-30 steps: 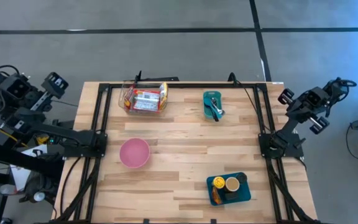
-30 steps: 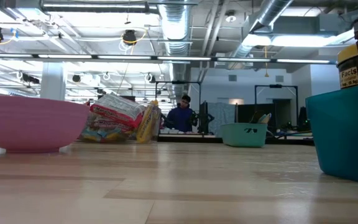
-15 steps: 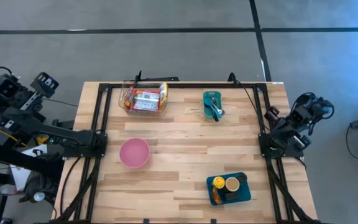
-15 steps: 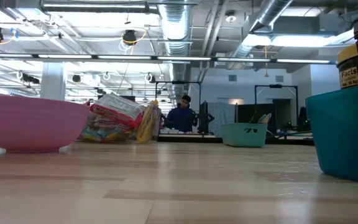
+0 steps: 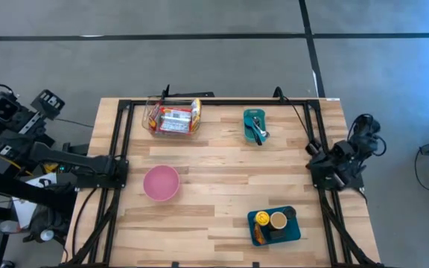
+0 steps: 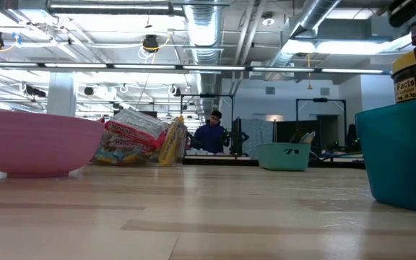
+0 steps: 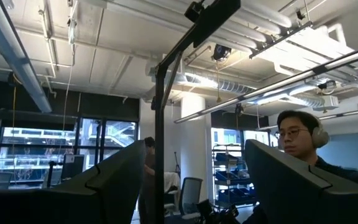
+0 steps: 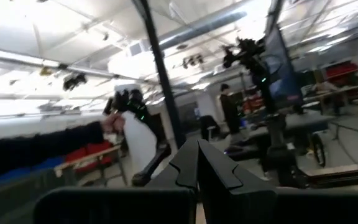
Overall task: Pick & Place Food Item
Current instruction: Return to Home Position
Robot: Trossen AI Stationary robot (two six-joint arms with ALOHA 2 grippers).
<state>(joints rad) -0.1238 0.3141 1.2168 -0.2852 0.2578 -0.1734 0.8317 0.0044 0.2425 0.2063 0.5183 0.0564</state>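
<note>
Tabletop (image 5: 222,186) looks sorted; both arms sit tucked at its sides; left gripper (image 7: 195,146) spread wide, right gripper (image 8: 197,165) pinched together, empty; only parking at home remains.

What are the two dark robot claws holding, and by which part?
Nothing: the left gripper is open and empty, the right gripper shut on nothing, the left beyond the light wooden table's left side, the right over its right edge.

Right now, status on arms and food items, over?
Left gripper open, off table's left side; right gripper shut, at right edge. Packs in transparent bin, can in blue bin. Nothing obstructing.
</note>
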